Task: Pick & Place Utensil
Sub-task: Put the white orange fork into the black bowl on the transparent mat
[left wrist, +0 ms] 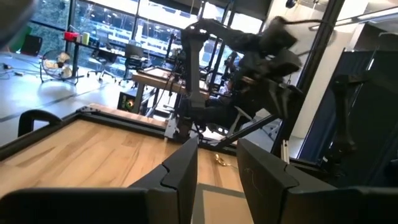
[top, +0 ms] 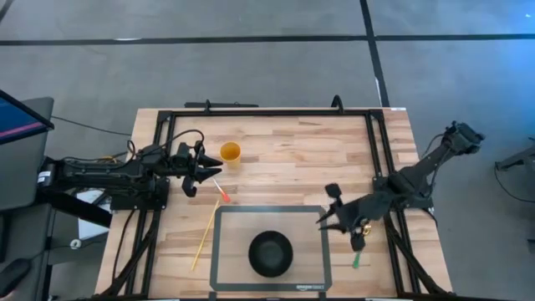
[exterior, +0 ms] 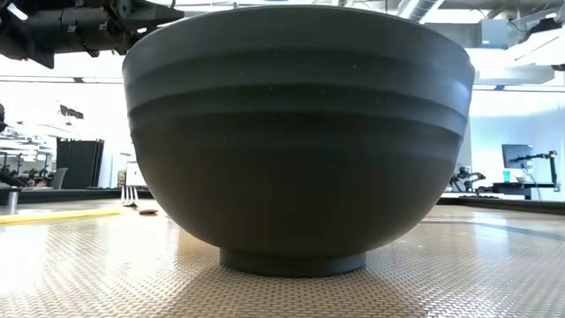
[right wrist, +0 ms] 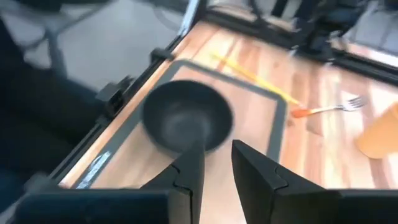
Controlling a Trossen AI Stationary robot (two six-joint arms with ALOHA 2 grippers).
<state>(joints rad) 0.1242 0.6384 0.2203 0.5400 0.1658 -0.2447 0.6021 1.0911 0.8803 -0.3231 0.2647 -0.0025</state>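
Seen from above, a dark bowl [top: 271, 253] is sitting on a mat [top: 227, 219] at lower centre of the wooden tabletop [top: 292, 159]. An orange-handled fork [top: 222, 191] is lying left of centre, near an orange cup [top: 230, 153]. The left end effector [top: 201, 167] is hovering beside the fork, fingers narrowly parted and holding nothing. The right end effector [top: 328, 219] is moving, narrowly parted and empty, at the mat's right edge. Straddling the fork's handle squarely before closing would likely serve best.

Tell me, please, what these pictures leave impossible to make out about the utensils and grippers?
- Low view: the black bowl fills the picture and hides most of the table behind it.
- High view: the green-handled spoon under the right gripper is partly hidden.
- Right wrist view: the fork is blurred.
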